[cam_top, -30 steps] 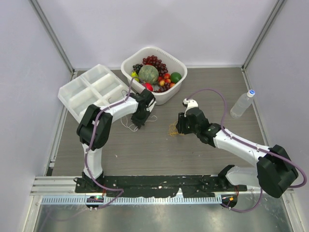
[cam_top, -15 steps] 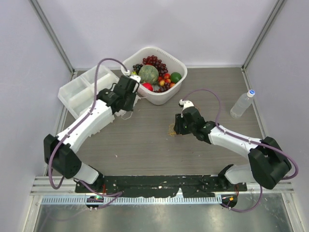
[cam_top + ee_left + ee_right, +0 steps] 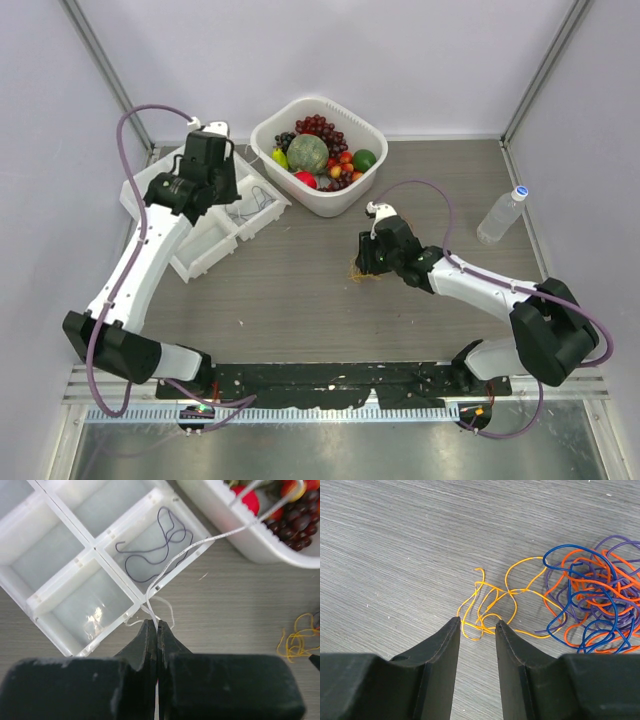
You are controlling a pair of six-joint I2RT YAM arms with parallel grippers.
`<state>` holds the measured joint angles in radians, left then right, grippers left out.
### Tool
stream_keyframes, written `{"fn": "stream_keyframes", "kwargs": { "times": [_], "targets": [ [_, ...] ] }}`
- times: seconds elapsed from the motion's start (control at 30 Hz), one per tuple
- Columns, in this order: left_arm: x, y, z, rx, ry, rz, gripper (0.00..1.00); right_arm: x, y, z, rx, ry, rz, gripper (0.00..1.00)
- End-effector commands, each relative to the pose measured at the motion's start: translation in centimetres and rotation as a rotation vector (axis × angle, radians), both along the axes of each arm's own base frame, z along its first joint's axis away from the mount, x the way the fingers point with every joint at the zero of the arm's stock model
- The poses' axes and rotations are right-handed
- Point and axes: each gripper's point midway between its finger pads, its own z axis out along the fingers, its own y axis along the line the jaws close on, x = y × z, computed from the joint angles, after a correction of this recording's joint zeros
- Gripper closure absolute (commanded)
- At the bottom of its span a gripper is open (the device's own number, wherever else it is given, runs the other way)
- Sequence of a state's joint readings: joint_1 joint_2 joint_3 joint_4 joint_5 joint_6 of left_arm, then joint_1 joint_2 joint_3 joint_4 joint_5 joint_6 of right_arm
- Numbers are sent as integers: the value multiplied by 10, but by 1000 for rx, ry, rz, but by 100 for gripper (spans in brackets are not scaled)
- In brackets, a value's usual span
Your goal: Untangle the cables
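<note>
Cables (image 3: 357,270) in three spots: dark purple one (image 3: 167,535) coiled in the white tray (image 3: 95,547) compartment nearest the fruit basket (image 3: 260,545); white one (image 3: 227,533) pinched in the pressed-together left gripper (image 3: 154,626), stretching toward that basket; orange, purple and blue tangle (image 3: 590,600) on the table (image 3: 395,540), its loose yellow strand (image 3: 495,591) below the spread jaws of the right gripper (image 3: 476,622).

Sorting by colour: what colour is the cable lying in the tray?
That cable is dark purple; the left wrist view shows it best.

cable tangle (image 3: 592,594): cropped at right edge; basket (image 3: 267,551): cropped at top
</note>
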<state>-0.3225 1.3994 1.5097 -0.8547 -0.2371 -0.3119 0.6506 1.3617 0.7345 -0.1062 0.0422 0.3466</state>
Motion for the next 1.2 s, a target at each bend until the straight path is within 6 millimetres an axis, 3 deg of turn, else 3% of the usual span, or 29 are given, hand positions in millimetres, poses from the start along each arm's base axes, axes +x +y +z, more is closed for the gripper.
{"fn": "stream_keyframes", "kwargs": {
  "times": [0.0, 0.2, 0.37, 0.57, 0.7, 0.93, 1.17],
  "targets": [
    [-4, 11, 52, -30, -130, 75, 100, 18, 9, 22, 24, -70, 16, 60],
    [-5, 23, 66, 5, -155, 124, 100, 24, 20, 24, 28, -60, 42, 61],
    [3, 28, 48, 20, -150, 120, 100, 23, 19, 25, 24, -67, 50, 61],
    [18, 53, -12, -3, -35, 173, 100, 25, 16, 27, 5, -73, 58, 61],
    [23, 58, -53, -80, 53, 183, 100, 19, 20, 27, 43, -54, 69, 61],
    [10, 67, -108, -295, 192, 322, 100, 19, 14, 23, 19, -63, 63, 61],
    [-15, 76, -146, -452, 397, 544, 100, 18, 14, 21, 39, -43, 37, 60]
  ]
}}
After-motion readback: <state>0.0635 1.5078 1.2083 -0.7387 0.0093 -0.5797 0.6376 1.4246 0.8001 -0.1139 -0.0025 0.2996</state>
